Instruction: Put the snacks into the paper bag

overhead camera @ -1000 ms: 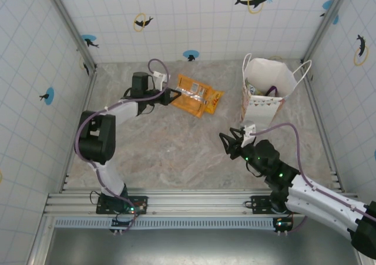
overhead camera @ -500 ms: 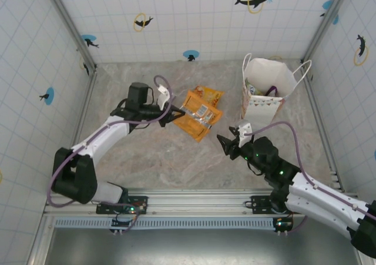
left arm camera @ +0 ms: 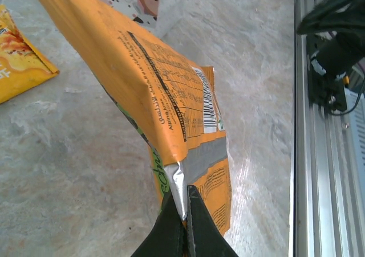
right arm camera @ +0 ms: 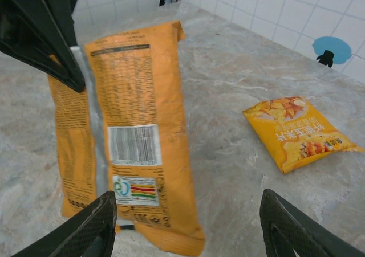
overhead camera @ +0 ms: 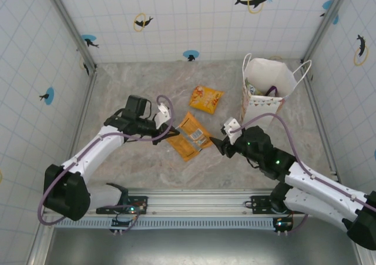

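Orange packet [overhead camera: 189, 137] is now up off the pile. A second ago it lay overlapping the second packet [overhead camera: 205, 99] at the far middle of the table [overhead camera: 141, 165]. The left gripper [overhead camera: 166, 136] has since carried it toward the near middle, jaws pinched shut on the crimped silver seam. The packet hangs tilted; whether its free end brushes the table I cannot tell. The second packet stays flat where it was, just left of the paper bag [overhead camera: 267, 80] but apart from it.

The right gripper [overhead camera: 223, 143] has also swung left and now sits just beside the packet's far end, jaws spread wide and empty, with the packet's back panel square in front of them. That looks like a handover being set up, which is sensible because the bag stands on the right arm's side.

The bag is upright by the far right corner, mouth open, close to the right wall [overhead camera: 335, 100]. An approach from the left or from above looks freest. Bare table lies between the grippers and the bag, so only the bag's rim and loop handles could snag.
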